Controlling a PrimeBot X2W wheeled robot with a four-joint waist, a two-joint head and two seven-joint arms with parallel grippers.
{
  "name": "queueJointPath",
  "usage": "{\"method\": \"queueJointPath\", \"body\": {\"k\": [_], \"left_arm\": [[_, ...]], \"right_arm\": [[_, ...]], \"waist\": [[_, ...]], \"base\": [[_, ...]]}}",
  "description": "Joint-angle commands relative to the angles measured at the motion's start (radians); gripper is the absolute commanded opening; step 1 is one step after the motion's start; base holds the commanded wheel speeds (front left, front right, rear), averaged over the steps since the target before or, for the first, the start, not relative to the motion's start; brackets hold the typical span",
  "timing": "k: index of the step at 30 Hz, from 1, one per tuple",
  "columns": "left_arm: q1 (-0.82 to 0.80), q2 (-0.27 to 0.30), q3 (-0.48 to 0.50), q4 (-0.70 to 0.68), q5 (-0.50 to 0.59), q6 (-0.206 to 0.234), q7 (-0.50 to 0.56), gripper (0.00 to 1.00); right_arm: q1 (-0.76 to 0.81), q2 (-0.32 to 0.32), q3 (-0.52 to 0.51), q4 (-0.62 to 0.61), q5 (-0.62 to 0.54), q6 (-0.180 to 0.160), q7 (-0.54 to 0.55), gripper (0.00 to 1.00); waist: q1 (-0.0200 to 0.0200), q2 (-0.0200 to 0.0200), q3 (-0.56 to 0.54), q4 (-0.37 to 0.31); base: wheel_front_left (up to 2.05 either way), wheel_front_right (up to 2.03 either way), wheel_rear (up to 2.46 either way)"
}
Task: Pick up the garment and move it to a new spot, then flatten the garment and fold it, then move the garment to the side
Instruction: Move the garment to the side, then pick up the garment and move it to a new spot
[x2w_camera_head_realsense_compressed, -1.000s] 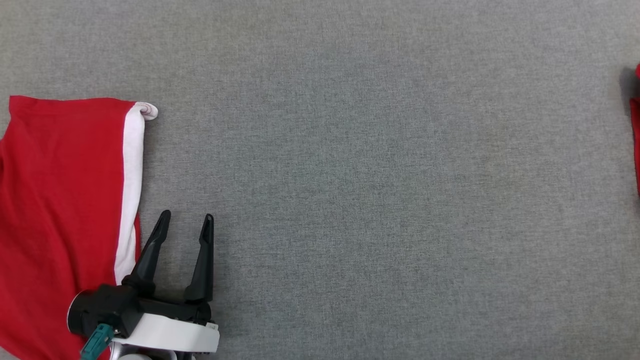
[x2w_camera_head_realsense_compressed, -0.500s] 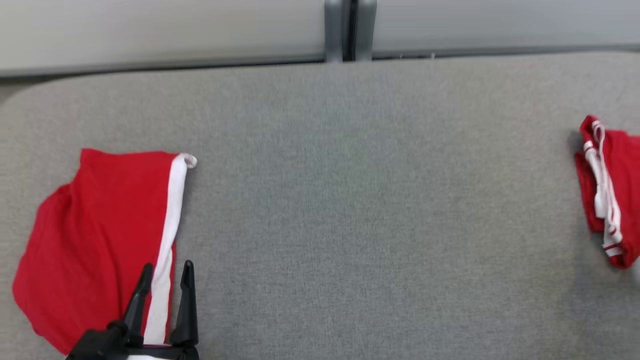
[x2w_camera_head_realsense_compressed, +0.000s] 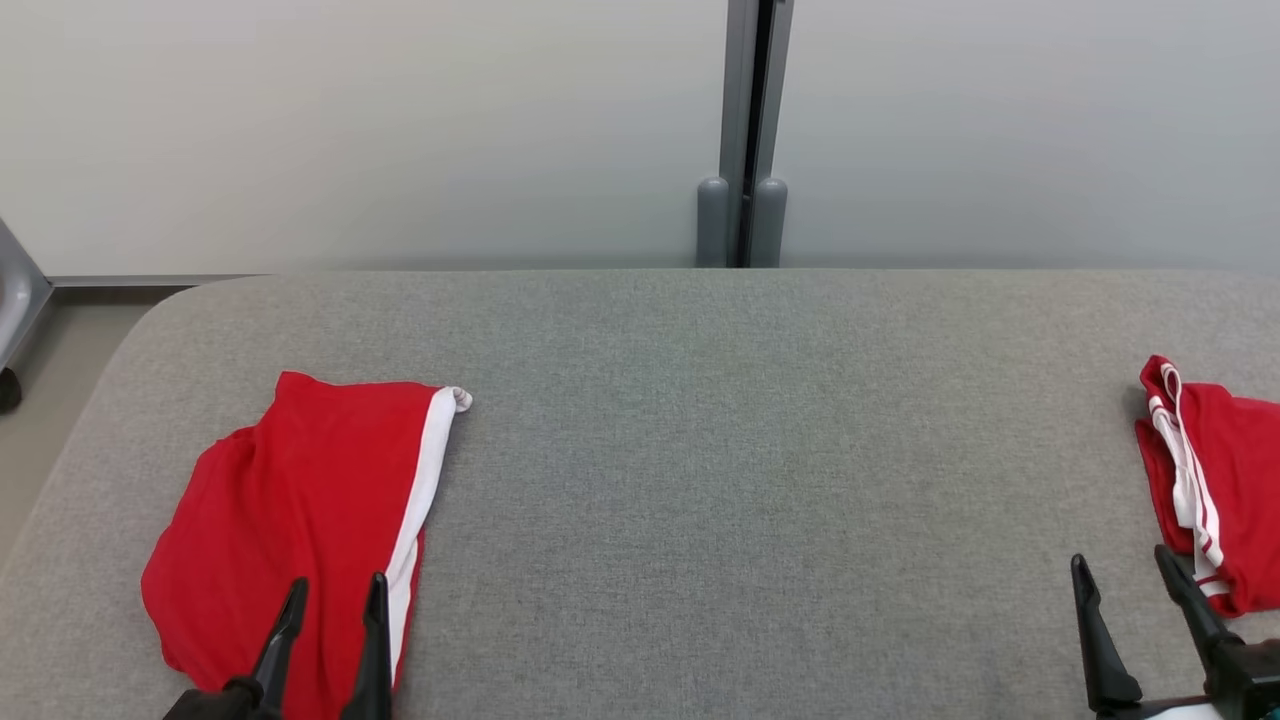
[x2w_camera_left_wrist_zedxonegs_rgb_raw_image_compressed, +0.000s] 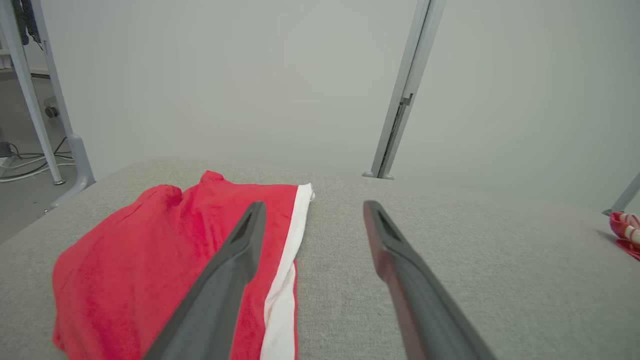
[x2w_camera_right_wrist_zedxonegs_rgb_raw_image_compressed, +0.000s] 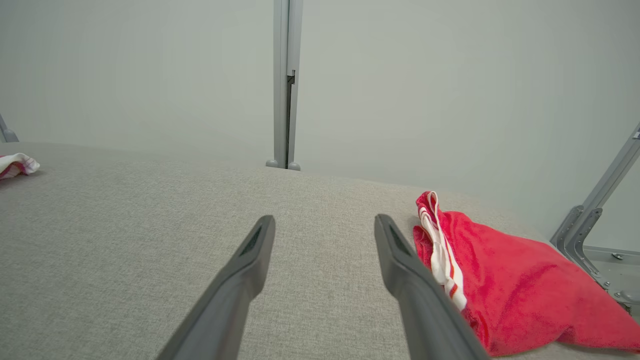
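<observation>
- Left end effector (x2w_camera_head_realsense_compressed: 338, 582), head view: fingers spread wide, nothing held, tips over the near end of the folded red garment (x2w_camera_head_realsense_compressed: 290, 500), which lies flat at the left of the grey counter (x2w_camera_head_realsense_compressed: 750, 450), white band (x2w_camera_head_realsense_compressed: 425, 470) along its inner edge.
- Right end effector (x2w_camera_head_realsense_compressed: 1120, 556), same view: also wide open and empty, near the counter's front right, just beside the crumpled red garment (x2w_camera_head_realsense_compressed: 1235, 470) at the right edge. The two garments are well apart.
- Left wrist view: left end effector (x2w_camera_left_wrist_zedxonegs_rgb_raw_image_compressed: 314, 205) has one finger over the red cloth of the folded red garment (x2w_camera_left_wrist_zedxonegs_rgb_raw_image_compressed: 165, 250), the other over bare counter (x2w_camera_left_wrist_zedxonegs_rgb_raw_image_compressed: 475, 260), with the white band (x2w_camera_left_wrist_zedxonegs_rgb_raw_image_compressed: 287, 260) in the gap. Can't tell if there's contact.
- Right wrist view: right end effector (x2w_camera_right_wrist_zedxonegs_rgb_raw_image_compressed: 325, 218) is open over bare counter (x2w_camera_right_wrist_zedxonegs_rgb_raw_image_compressed: 125, 225). The crumpled red garment (x2w_camera_right_wrist_zedxonegs_rgb_raw_image_compressed: 515, 285) is bunched, its striped edge right by one finger.
</observation>
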Motion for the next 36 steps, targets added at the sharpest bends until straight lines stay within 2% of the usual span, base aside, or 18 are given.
{"method": "queueJointPath", "body": {"k": [1,29,32,36], "left_arm": [[0.007,0.004,0.004,0.009,0.0,-0.005,-0.002,1.0],[-0.008,0.004,-0.011,0.038,0.017,-0.026,-0.002,1.0],[-0.02,0.004,-0.015,0.036,0.013,-0.02,-0.002,1.0],[-0.028,0.004,-0.015,0.037,0.027,-0.018,-0.002,1.0]], "right_arm": [[0.022,0.005,0.002,-0.009,0.01,0.0,-0.005,1.0],[0.063,0.023,-0.004,-0.024,0.063,0.0,-0.005,1.0],[0.064,0.023,0.002,-0.03,0.064,0.0,-0.005,1.0],[0.077,0.023,-0.003,-0.043,0.093,0.0,-0.005,1.0]], "waist": [[0.0,0.0,-0.015,0.009],[0.0,0.0,-0.046,0.036],[0.0,0.0,-0.042,0.064],[0.0,0.0,-0.04,0.164]], "base": [[0.0,0.0,0.0],[0.0,0.0,0.0],[0.0,0.0,0.0],[0.0,0.0,0.0]]}}
